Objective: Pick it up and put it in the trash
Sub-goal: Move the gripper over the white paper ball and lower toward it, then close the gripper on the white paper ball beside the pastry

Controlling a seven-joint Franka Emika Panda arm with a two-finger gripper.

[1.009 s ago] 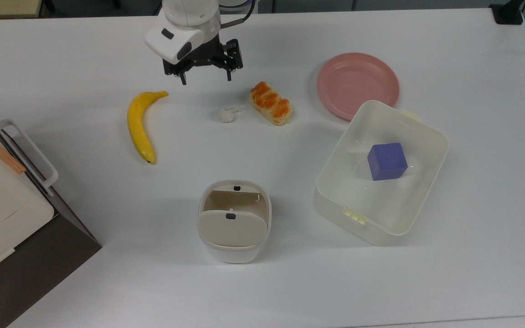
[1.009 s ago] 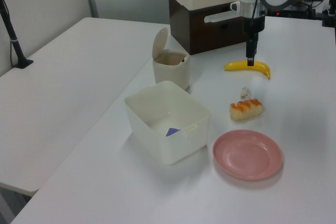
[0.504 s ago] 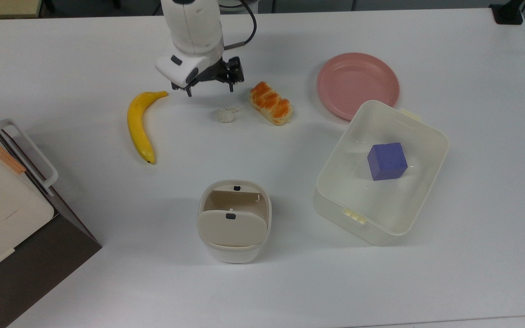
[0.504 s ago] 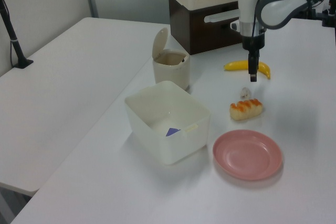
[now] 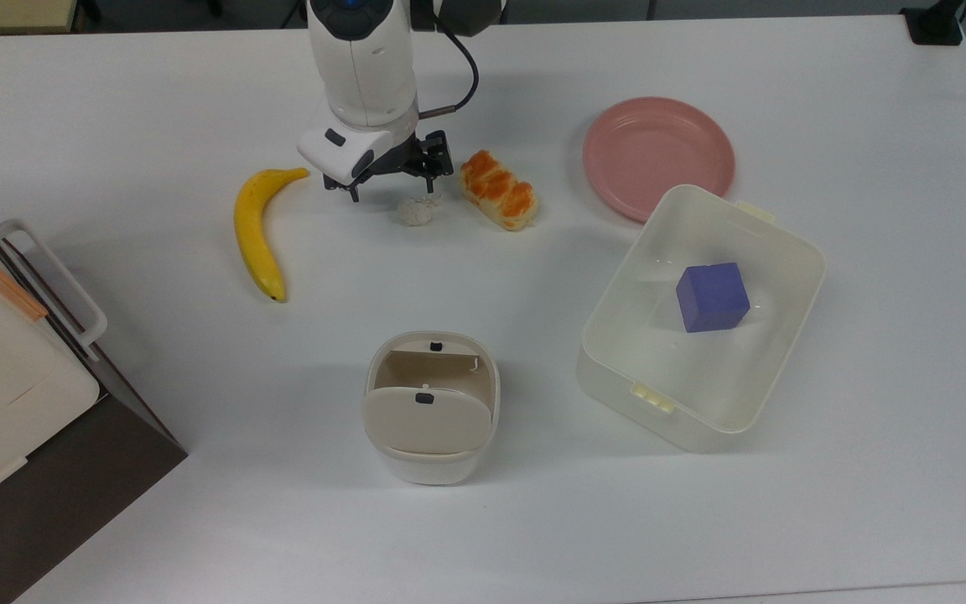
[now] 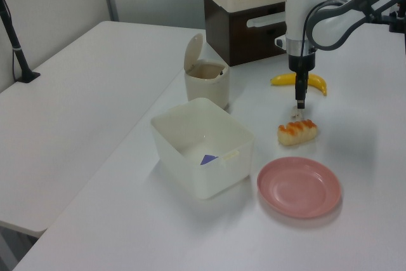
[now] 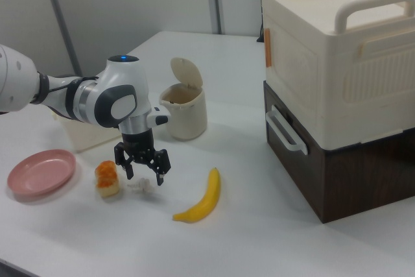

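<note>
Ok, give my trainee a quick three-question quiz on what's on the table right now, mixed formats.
1. True or false: the paper wad is already inside the bin.
2. What lies in the translucent tub? A) banana B) purple cube C) bread roll
3. In the top view, what sits at the wad's immediate right?

Key
1. False: it lies on the table, with the open gripper just above it.
2. B: the purple cube.
3. The bread roll.
</note>
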